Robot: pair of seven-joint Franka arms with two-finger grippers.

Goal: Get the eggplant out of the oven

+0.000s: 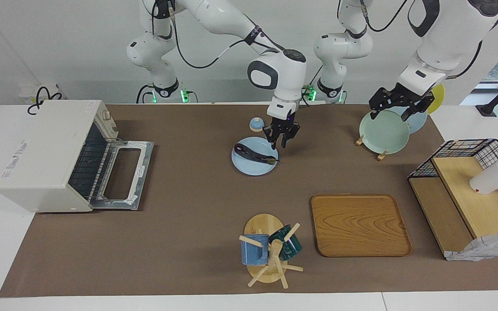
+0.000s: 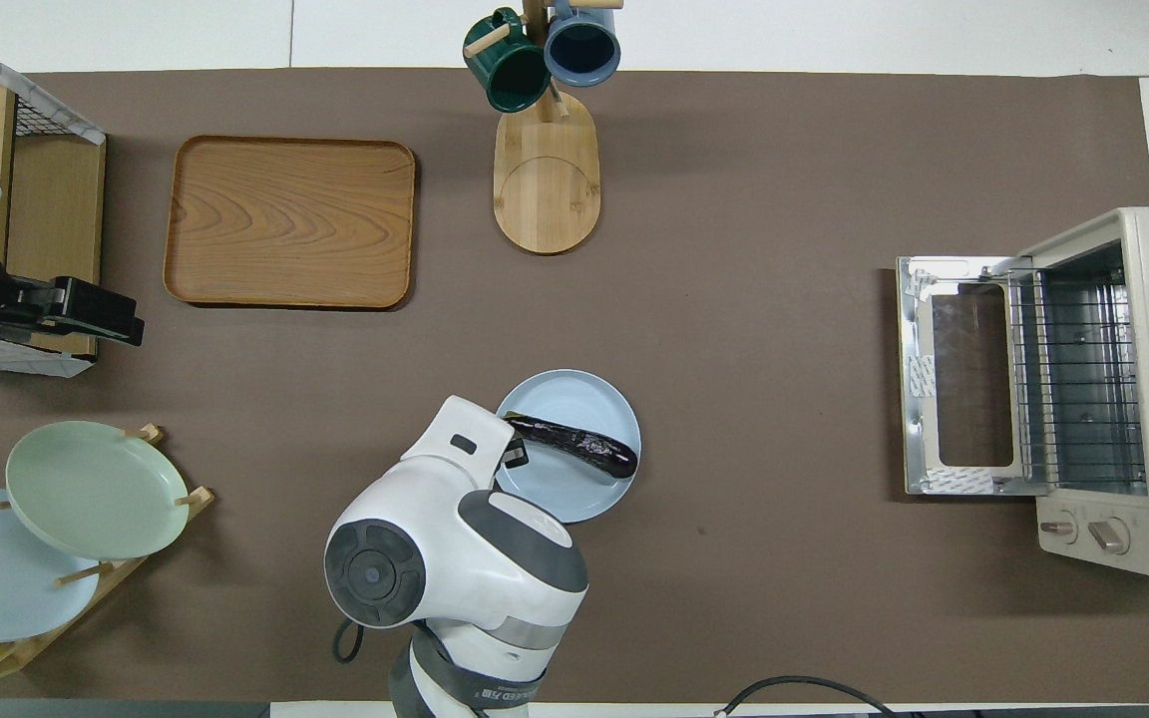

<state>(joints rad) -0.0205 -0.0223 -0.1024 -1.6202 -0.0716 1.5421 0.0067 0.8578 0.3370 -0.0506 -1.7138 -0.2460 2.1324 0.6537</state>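
Note:
The dark eggplant (image 1: 253, 154) (image 2: 579, 449) lies slantwise on a pale blue plate (image 1: 253, 168) (image 2: 555, 494) on the brown mat, well clear of the oven. The off-white oven (image 1: 41, 147) (image 2: 1133, 399) stands at the right arm's end of the table. Its door is dropped open and its wire rack is bare. My right gripper (image 1: 280, 143) hangs open just over the plate's rim, at the eggplant's stem end, and holds nothing. In the overhead view the right arm hides most of the gripper. My left gripper (image 1: 392, 111) (image 2: 126, 324) waits open near the plate rack.
A rack with green (image 1: 383, 131), blue and yellow plates stands near the left arm. A small blue lid (image 1: 256, 124) sits by the plate. A wooden tray (image 1: 359, 224), a mug tree (image 1: 270, 250) and a wire shelf with a white cup (image 1: 491, 179) lie farther out.

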